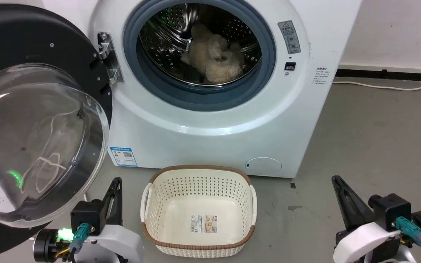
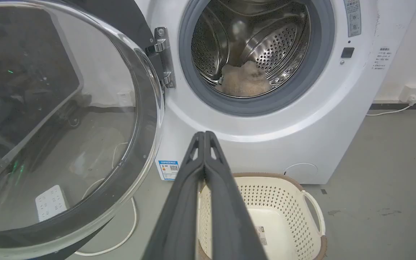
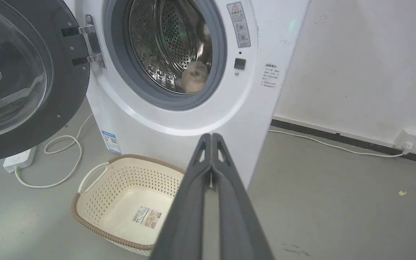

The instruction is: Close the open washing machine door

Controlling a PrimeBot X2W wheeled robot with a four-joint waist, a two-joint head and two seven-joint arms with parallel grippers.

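From my head camera, the washing machine door (image 1: 31, 120) stood wide open on my left, hanging from its hinge (image 1: 109, 58) at the left edge of the washing machine (image 1: 214, 124), its glass bowl bulging toward me. Nothing of mine touched it, so I judged the closing had not begun. My left end effector (image 1: 117, 182) sat low, just beside the door's lower edge, fingers pressed together and holding nothing, which I took as a stance suited to pushing rather than gripping. My right end effector (image 1: 337, 179) rested well apart on the other side, likewise pinched together and empty. Between them on the floor (image 1: 371, 138) stood a cream basket (image 1: 199, 169), just in front of the machine, with nothing in it but a label on its bottom, while the drum (image 1: 166, 40) held a fluffy beige bundle (image 1: 214, 58). From my left wrist, the fingers met at their tips and pointed at the machine's front below the drum opening. The door loomed large to their left, and through its glass I made out a power strip (image 2: 51, 202) on the floor behind. From my right wrist, the fingers were together too, aimed at the machine's lower front, with the door far off to the left. I judged the left arm better placed to sweep the door round toward the latch side.
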